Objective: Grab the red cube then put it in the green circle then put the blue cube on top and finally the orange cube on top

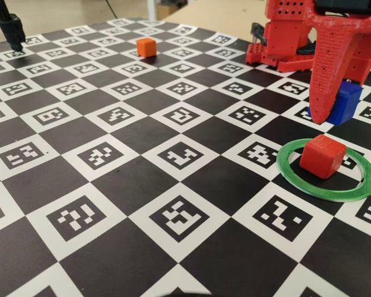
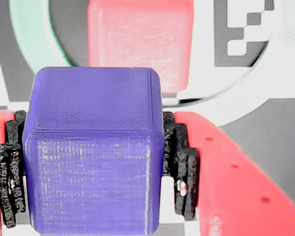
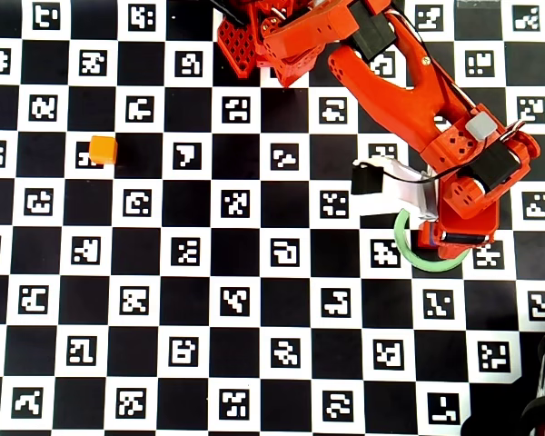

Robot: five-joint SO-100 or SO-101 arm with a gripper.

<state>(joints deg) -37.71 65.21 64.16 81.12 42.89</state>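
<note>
1. Orange plastic marks the far left: the orange cube point(image 1: 146, 46) sits alone on the checkered board point(image 1: 136, 204), well apart from everything else. In the overhead view the orange cube point(image 3: 103, 149) lies on the left side of the board point(image 3: 254, 327), far from the arm.
2. A black stand point(image 1: 11, 28) rises at the top left corner of the fixed view.
3. Further right in the fixed view, the green circle point(image 1: 297, 179) lies flat on the board, and the red cube point(image 1: 322, 156) rests inside it, touching the board.
4. The red arm point(image 3: 409, 91) reaches from the top of the overhead view down over the green circle point(image 3: 405, 241), hiding most of it.
5. The claw point(image 2: 93, 167) is clamped on the blue cube point(image 2: 96, 147), its black pads point(image 2: 181, 162) pressed against both sides.
6. In the fixed view the blue cube point(image 1: 344, 102) hangs off the board, above and just behind the red cube, apart from it. In the wrist view the red cube point(image 2: 140, 42) shows beyond the blue one, with the green circle point(image 2: 32, 39) around it.
</note>
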